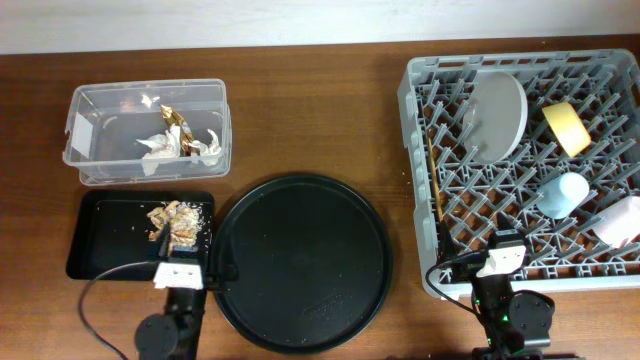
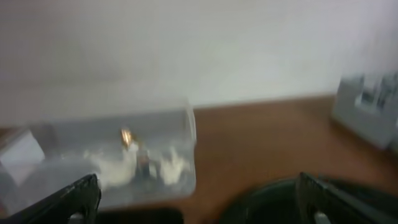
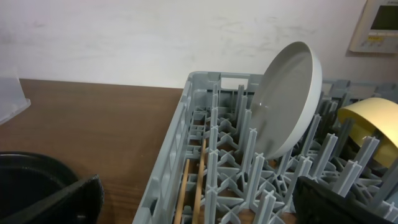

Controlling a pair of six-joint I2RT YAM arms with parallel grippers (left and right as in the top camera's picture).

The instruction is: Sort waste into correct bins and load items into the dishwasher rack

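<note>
Dishwasher rack: grey square crate with a peg lattice, just right of the large round black tray in the overhead view.
- Plate: pale grey, leaning on edge between pegs, in the rack's half nearer the round tray.
- Yellow bowl, light-blue cup and pink cup: all lie tipped in the half farther from the round tray. The picture edge cuts off the pink cup.
- Chopsticks: thin, wooden, along the rack wall facing the round tray, partly hidden under pegs.

Clear box: up and left of the round tray. It holds white tissue and a brown-gold wrapper.

Shallow black tray: just left of the round tray. Beige food scraps are heaped at the end nearest it.

Left gripper: jaws spread wide, nothing between them, raised well above the table by the round tray's left rim. Its wrist view is blurred, so the box contents show only as smears.

Right gripper: jaws spread wide, empty, right of the round tray at the rack's near wall.
</note>
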